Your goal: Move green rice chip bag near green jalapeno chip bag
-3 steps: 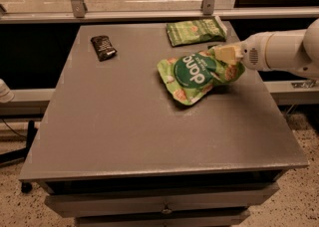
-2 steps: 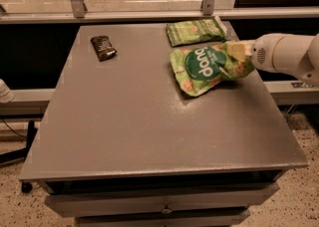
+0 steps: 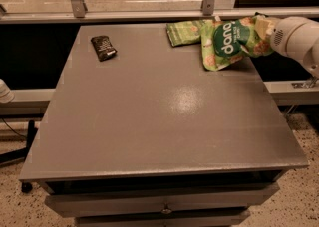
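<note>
The green rice chip bag, a lime-green "dang" pouch, hangs tilted at the table's far right. My gripper is shut on its right end and holds it just above the table. The green jalapeno chip bag, smaller and darker, lies flat at the far edge. The pouch's left edge overlaps or touches the jalapeno bag's right end. The white arm reaches in from the right.
A small black packet lies at the far left of the grey table. A metal rail with two posts runs behind the far edge. Drawers sit under the front edge.
My gripper has carried the rice chip bag from the table's right middle back and up toward the far edge, until it sits against the jalapeno bag.
</note>
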You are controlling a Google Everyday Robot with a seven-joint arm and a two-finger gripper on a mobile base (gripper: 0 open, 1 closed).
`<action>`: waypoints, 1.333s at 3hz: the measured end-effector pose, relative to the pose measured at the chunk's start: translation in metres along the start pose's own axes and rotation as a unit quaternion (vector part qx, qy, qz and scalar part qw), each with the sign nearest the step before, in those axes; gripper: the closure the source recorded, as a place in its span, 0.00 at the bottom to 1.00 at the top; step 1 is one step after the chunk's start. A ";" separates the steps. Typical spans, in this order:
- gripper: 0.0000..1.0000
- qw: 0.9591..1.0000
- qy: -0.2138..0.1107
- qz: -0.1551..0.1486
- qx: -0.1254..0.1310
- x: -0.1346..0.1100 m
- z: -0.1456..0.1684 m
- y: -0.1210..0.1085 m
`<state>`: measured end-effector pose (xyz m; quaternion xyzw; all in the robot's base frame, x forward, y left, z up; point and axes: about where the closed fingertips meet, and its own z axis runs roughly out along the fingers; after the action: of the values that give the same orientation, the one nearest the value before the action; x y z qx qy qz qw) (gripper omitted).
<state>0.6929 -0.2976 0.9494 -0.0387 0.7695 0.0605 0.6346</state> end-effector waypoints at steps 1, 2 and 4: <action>1.00 1.000 -0.012 0.019 0.020 -0.001 0.019 -0.021; 1.00 0.999 -0.011 0.036 0.024 0.005 0.032 -0.028; 0.85 0.996 -0.016 0.092 -0.010 0.021 0.059 -0.017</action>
<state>0.7483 -0.3055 0.9168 0.0269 0.7590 0.1268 0.6381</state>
